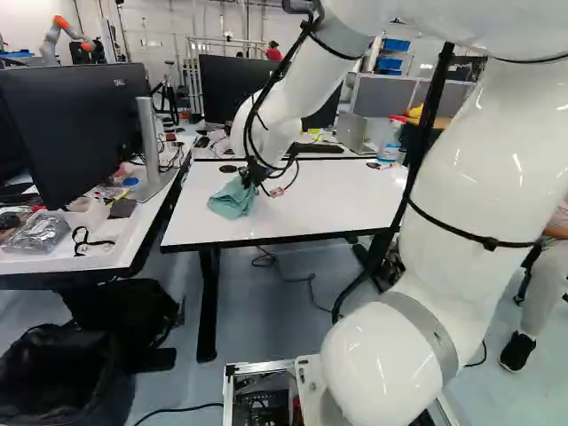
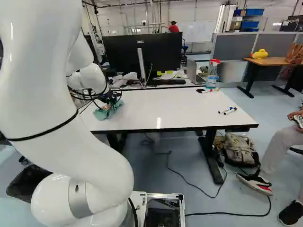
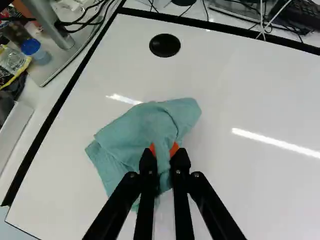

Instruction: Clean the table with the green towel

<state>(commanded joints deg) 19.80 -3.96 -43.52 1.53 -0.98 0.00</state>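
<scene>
My gripper (image 1: 253, 175) is over the left part of the white table (image 1: 302, 209) in the left base view, at the green towel (image 1: 232, 200). In the wrist view the gripper (image 3: 164, 152) has the towel (image 3: 145, 125) pinched between both orange pads. The cloth spreads ahead of and beside the fingers, folded and bunched, lying on the white tabletop (image 3: 240, 175). Part of it is hidden under the fingers.
Bordering the table on the left is a cluttered desk with a monitor (image 1: 75, 129). A spray bottle (image 2: 212, 74) and several markers (image 2: 227, 110) stand or lie on the white table's right part. Another robot (image 1: 67, 35) is far back.
</scene>
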